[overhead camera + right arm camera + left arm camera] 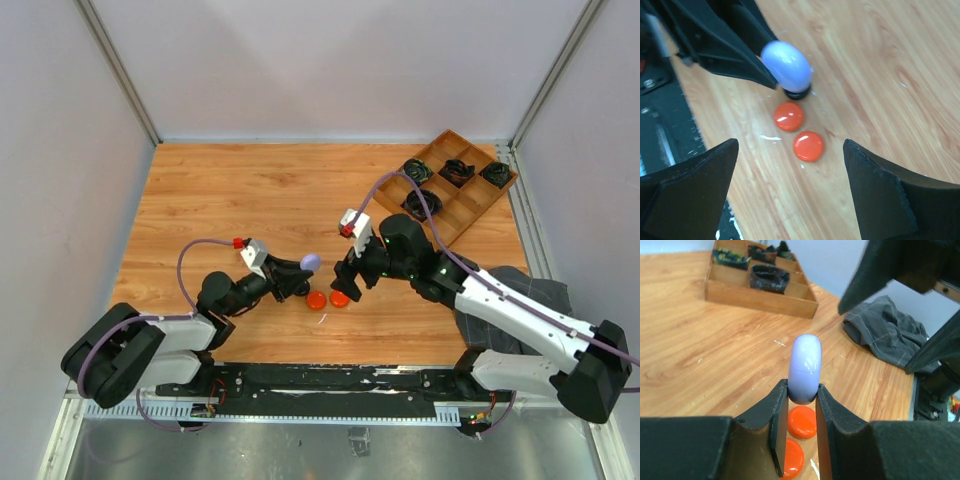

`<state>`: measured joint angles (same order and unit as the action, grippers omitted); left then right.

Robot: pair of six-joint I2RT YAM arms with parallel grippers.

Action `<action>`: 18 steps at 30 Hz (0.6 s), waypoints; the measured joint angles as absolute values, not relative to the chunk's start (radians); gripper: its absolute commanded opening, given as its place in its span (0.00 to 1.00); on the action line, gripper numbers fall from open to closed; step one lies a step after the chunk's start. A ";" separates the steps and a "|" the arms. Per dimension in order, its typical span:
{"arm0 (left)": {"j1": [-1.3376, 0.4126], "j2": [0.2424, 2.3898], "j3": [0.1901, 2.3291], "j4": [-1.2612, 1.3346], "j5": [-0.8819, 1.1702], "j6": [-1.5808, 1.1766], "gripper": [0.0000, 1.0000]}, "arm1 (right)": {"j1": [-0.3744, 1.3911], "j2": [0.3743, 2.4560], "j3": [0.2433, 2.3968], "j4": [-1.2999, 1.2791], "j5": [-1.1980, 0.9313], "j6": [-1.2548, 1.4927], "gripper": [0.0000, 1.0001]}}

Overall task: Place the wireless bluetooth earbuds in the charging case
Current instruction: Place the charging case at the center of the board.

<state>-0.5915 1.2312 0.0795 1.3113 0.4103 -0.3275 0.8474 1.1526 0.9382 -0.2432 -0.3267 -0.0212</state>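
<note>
Slippage threatens: left pincer grips only the lower edge of the glossy lilac rounded case at frame centre, above two orange round discs; the open right pincer could knock it loose.

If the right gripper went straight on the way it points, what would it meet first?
Most likely the lilac case held in the left gripper, though depth is unclear.
</note>
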 measured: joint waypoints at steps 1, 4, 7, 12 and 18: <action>-0.591 1.224 0.088 1.278 0.394 -0.344 0.00 | 0.847 1.130 0.908 -0.227 -0.289 -0.011 0.87; -0.591 1.180 0.123 1.131 0.348 -0.403 0.00 | 0.847 1.058 0.806 -0.175 -0.168 0.025 0.88; -0.591 1.106 0.176 0.930 0.312 -0.467 0.01 | 0.847 0.989 0.699 -0.117 -0.058 0.060 0.88; -0.591 0.987 0.233 0.614 0.257 -0.573 0.01 | 0.847 0.899 0.581 -0.049 0.055 0.102 0.87; -0.591 0.937 0.237 0.303 0.236 -0.714 0.07 | 0.847 0.778 0.479 0.009 0.167 0.114 0.87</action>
